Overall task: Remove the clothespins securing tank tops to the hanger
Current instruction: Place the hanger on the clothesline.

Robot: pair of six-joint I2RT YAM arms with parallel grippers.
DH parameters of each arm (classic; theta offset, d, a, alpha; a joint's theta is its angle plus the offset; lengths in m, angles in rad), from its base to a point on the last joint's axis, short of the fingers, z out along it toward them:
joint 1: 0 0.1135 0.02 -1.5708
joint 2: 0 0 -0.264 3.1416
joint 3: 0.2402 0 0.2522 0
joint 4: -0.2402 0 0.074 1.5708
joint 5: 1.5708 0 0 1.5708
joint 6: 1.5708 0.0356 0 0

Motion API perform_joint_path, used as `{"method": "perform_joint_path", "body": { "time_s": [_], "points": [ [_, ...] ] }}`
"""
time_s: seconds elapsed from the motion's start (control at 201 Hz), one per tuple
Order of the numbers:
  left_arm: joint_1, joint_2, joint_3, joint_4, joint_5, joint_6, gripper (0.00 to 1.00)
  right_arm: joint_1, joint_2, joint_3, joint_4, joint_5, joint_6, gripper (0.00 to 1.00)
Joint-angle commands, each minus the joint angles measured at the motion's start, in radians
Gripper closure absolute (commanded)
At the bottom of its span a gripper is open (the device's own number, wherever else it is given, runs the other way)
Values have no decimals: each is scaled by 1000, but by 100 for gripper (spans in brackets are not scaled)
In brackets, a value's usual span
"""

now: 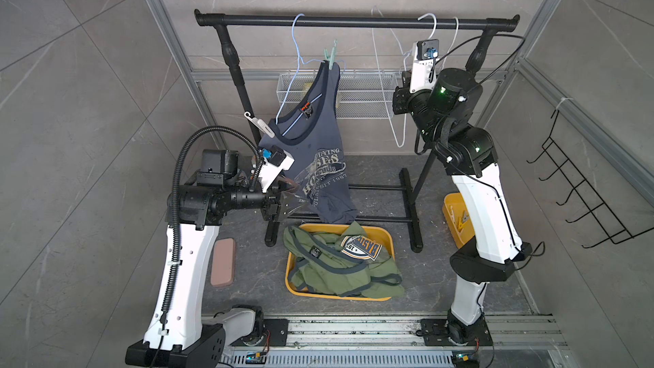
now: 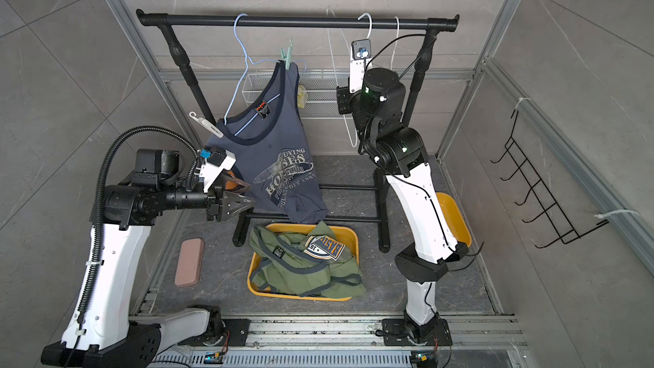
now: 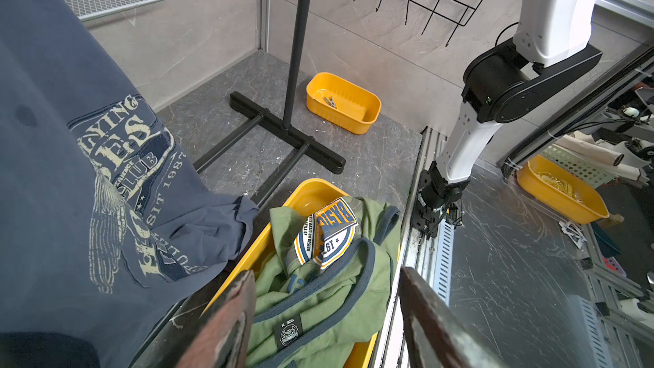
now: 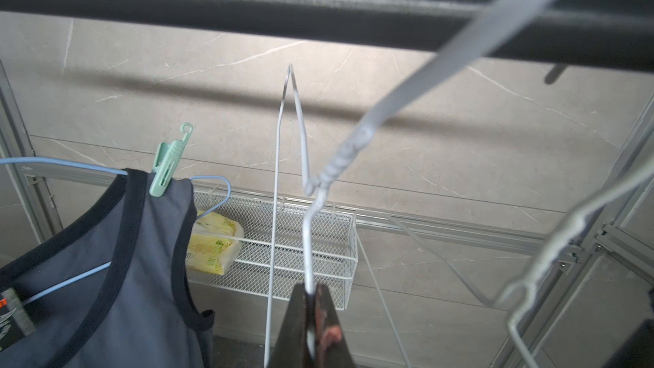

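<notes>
- a navy top [image 1: 318,157] hangs lopsided from a blue hanger [image 1: 296,40] on a black rail [image 1: 354,22].
- one strap is held to the hanger by a mint pin [image 1: 331,55], high up near the rail.
- the other shoulder sags low, with a white pin [image 1: 260,124] sticking out beside it; i cannot tell if it bites the cloth.
- one olive top lies heaped in a yellow bin [image 1: 384,233] on the table below.
- a small bin [image 3: 336,120] off to the right has a pin or two in it.
- the left jaws are released and spread wide, level with the navy top's printed side and close against it, holding nothing.
- the right jaws are clenched on the wire of a bare white hanger [image 4: 307,253], well to the right of the mint pin.
- the step in hand looks like freeing the navy top, the last one hung.
- to do it well, the right jaws should let go of the white hanger first, then come at the mint pin from its ringed tail end.
- squeeze the tail fully, so the prongs open before lifting.
- lift the pin straight off; a sideways tug would swing the hanger.
- the left jaws could gather the cloth low down, to guide it into the bin.
</notes>
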Motion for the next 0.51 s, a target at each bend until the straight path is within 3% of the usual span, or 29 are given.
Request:
{"method": "perform_joint_path", "body": {
  "time_s": [0.0, 0.503],
  "points": [
    [-4, 9, 23, -14, 36, 28, 33, -19, 8, 30, 94, 2, -24, 100],
    [-4, 35, 35, -17, 46, 27, 33, -102, 91, 75, 49, -18, 4, 100]
  ]
}}
